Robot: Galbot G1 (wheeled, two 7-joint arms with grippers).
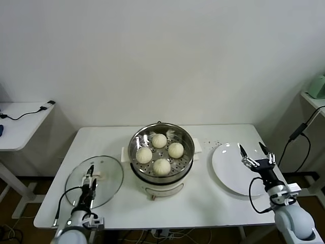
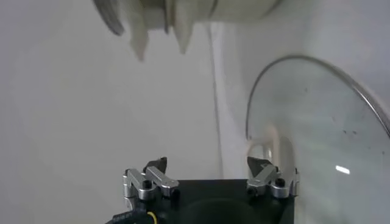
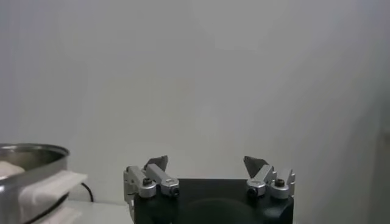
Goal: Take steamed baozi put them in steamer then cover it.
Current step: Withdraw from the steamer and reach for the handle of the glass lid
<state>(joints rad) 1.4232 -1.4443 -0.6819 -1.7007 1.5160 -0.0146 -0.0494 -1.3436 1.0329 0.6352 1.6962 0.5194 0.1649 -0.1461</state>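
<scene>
The steel steamer stands uncovered at the table's centre, with its four cream baozi on the perforated tray. The glass cover lies flat on the table left of the steamer, white handle up. My left gripper is open and empty just above the cover, next to its handle. The left wrist view shows that gripper, the cover and its handle. My right gripper is open and empty above the white plate. It also shows in the right wrist view.
The steamer's rim and white side handle show in the right wrist view. A side table with a cable stands at the far left. A shelf with a green object is at the far right.
</scene>
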